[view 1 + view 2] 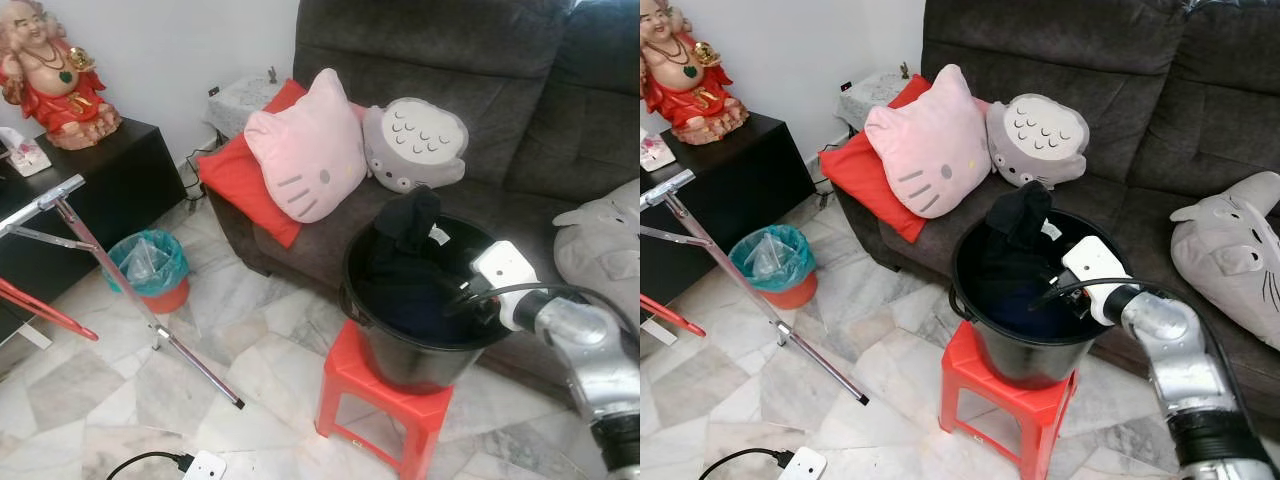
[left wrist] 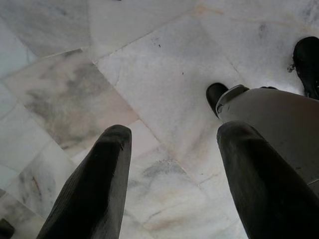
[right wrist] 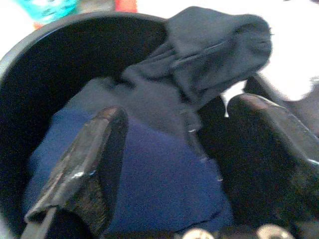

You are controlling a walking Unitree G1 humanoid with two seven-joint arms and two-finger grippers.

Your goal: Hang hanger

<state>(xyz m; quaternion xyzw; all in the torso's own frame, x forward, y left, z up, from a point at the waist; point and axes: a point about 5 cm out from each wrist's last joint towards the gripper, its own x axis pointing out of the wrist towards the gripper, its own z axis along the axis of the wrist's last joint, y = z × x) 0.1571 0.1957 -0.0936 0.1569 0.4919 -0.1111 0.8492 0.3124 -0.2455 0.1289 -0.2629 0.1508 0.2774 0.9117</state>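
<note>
The right end effector (image 3: pixel 169 164) reaches into the black bucket (image 1: pixel 970 330) on the red stool (image 1: pixel 1005 405), fingers spread apart above dark clothes (image 3: pixel 164 164). Part of a red hanger can be made out. The left end effector (image 2: pixel 174 184) hangs open over the floor.

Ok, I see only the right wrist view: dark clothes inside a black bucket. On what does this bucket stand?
Observer: The bucket stands on a red stool, in front of a grey sofa.
Operator: And where is the left pincer?
Observer: The left pincer hangs open above the marble floor.
Operator: Is any rack near?
Observer: A metal rack stands to the robot's left, beside a teal bin.
</note>
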